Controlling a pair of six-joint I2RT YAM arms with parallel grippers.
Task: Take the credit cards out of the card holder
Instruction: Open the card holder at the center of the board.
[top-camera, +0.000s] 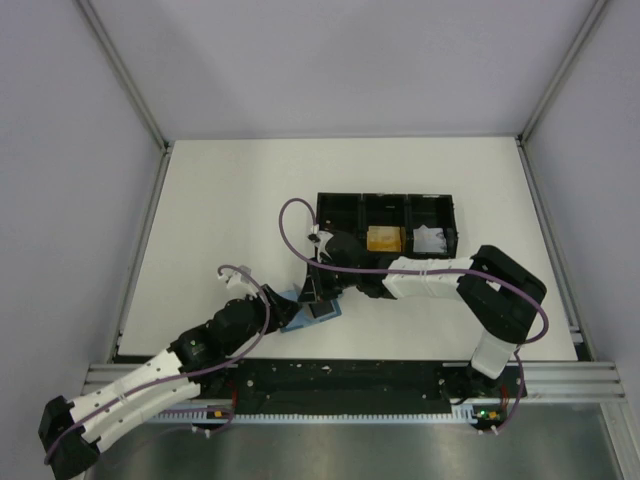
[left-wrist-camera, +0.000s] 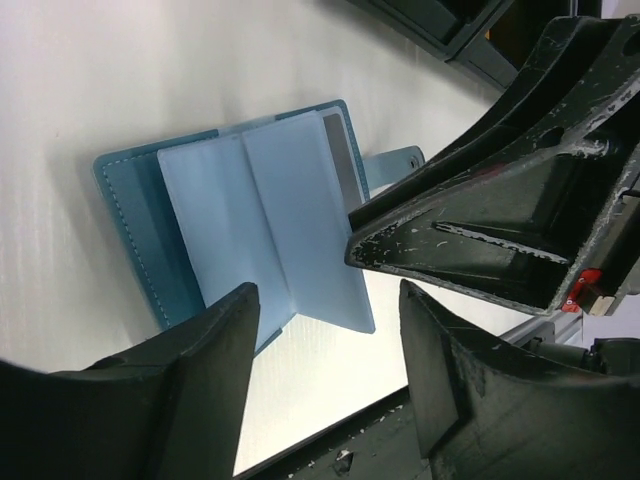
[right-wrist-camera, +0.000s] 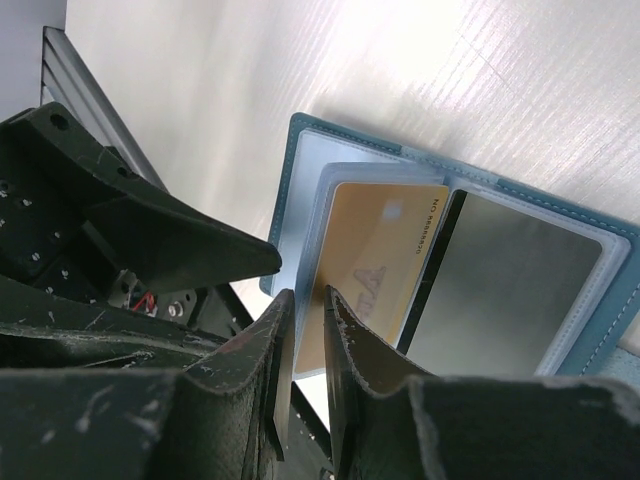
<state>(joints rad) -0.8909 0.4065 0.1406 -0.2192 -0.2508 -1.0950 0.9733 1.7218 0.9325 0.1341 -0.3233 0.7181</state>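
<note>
Just in front of the left gripper (left-wrist-camera: 328, 300): teal card holder (left-wrist-camera: 200, 230), lying open.
Its jaws: wide apart, holding nothing.
Right gripper (right-wrist-camera: 308, 295): nearly closed at the orange-gold card (right-wrist-camera: 380, 250), maybe pinching it.

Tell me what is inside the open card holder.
Inside the card holder lie a gold card and, beside it, a dark card in a clear pocket. The right fingers hide the gold card's near edge; any cards under the sleeves cannot be seen.

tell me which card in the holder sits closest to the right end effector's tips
The orange-gold card: its corner lies right by the right end effector, while the dark grey card sits beside it, farther off in the card holder.
</note>
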